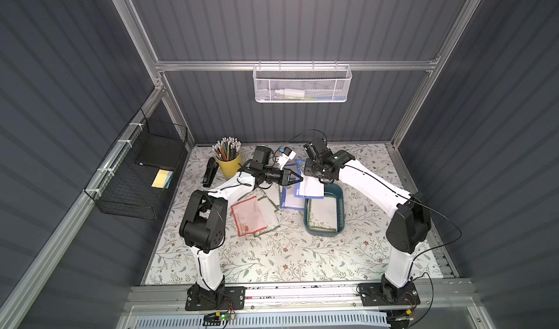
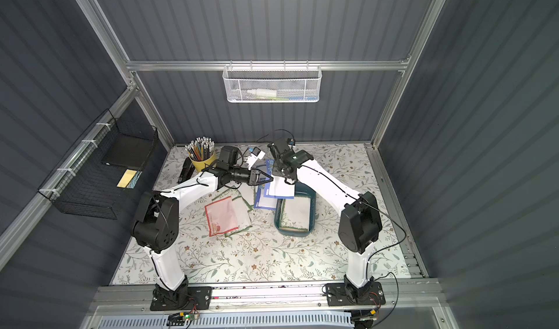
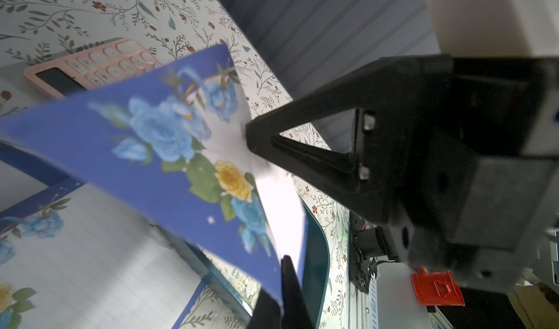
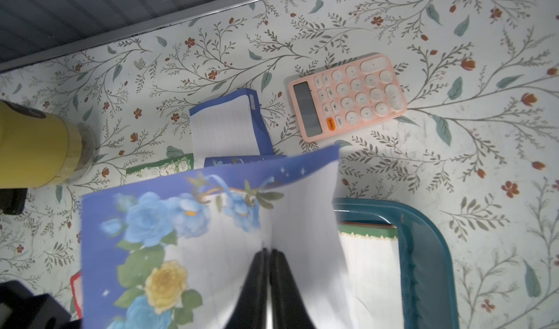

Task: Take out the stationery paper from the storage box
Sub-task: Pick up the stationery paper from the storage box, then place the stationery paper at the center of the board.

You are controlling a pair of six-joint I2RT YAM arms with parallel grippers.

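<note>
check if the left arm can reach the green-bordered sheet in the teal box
Probably not yet: the left gripper is shut on the blue-floral sheet, which the right gripper also pinches above the storage box's far end. The green-bordered sheet itself lies mostly uncovered.

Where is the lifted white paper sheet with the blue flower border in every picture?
In a top view: the blue-flowered paper sheet is mid-scene, over the far end of the dark teal plastic tray.
In a top view: same spot, over the tray's far end.
Left wrist: big and slanted, partly covering the pink plastic calculator; tray rim beside it.
Right wrist: big, close up; tray rim beside it.
Shared landmark: the teal tray.
</note>
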